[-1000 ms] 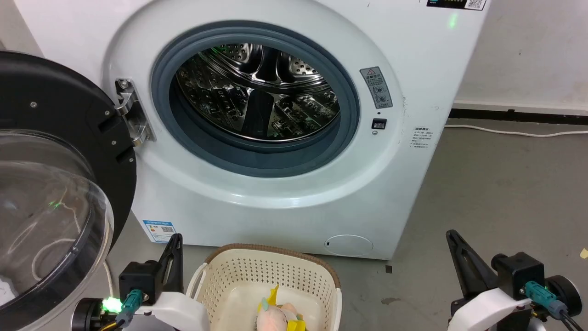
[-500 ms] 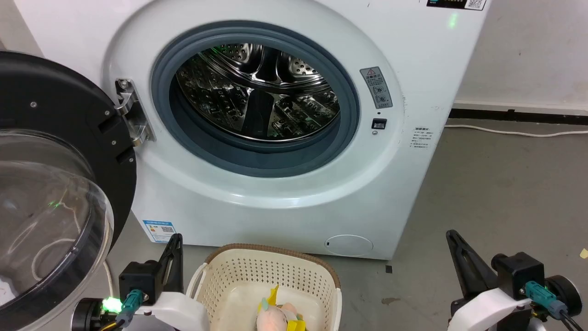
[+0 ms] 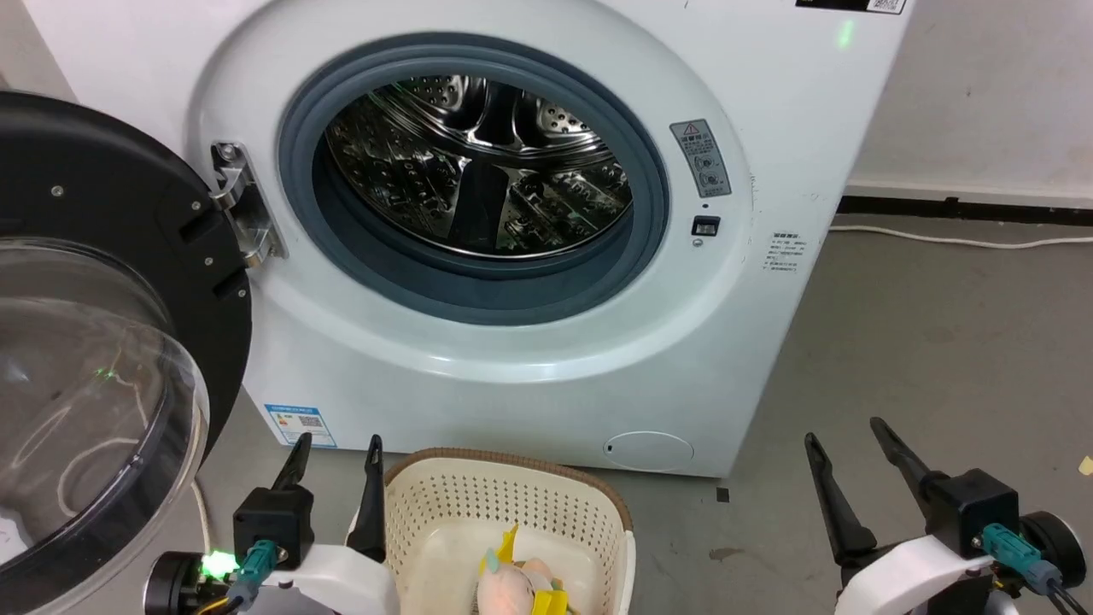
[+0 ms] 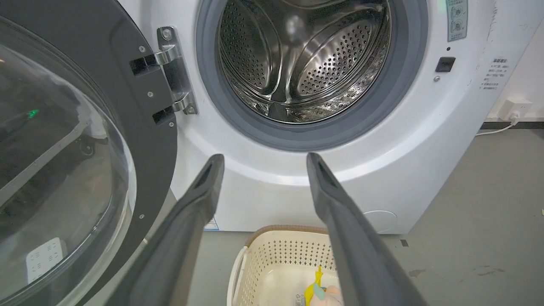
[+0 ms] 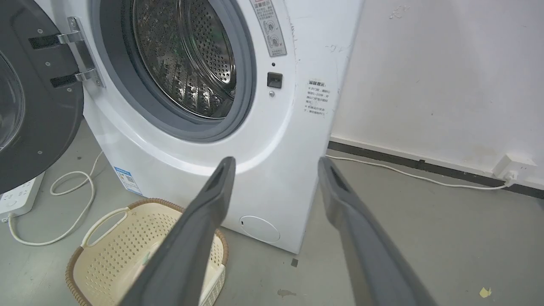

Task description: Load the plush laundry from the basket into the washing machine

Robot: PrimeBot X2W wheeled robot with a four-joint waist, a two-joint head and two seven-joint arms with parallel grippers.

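Plush laundry (image 3: pixel 515 589) in basket (image 3: pixel 504 504) (door (image 3: pixel 102 196) open)

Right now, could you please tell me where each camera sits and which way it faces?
Head view: on the head, looking forward and down at the washing machine, its open door and the basket holding the plush laundry; left gripper and right gripper show at the bottom, both open.
Left wrist view: on the left wrist, looking along the left fingers at the drum, basket below.
Right wrist view: on the right wrist, looking along the right fingers obliquely at the machine's front.
Shared: all three show drum and basket.
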